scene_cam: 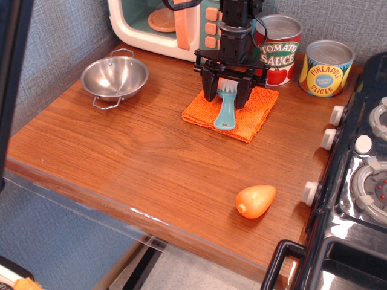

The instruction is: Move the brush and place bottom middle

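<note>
The light-blue brush (225,113) lies on an orange cloth (256,113) at the back middle of the wooden counter, with its white bristles pointing away and its rounded handle end toward me. My gripper (227,95) stands upright over the bristle end. Its two black fingers (209,84) press against either side of the brush head. The brush still rests on the cloth.
A steel bowl (115,75) sits at the back left. A toy microwave (157,24), a tomato sauce can (279,51) and a pineapple can (326,67) line the back. An orange toy vegetable (255,200) lies front right. A stove (363,181) borders the right edge.
</note>
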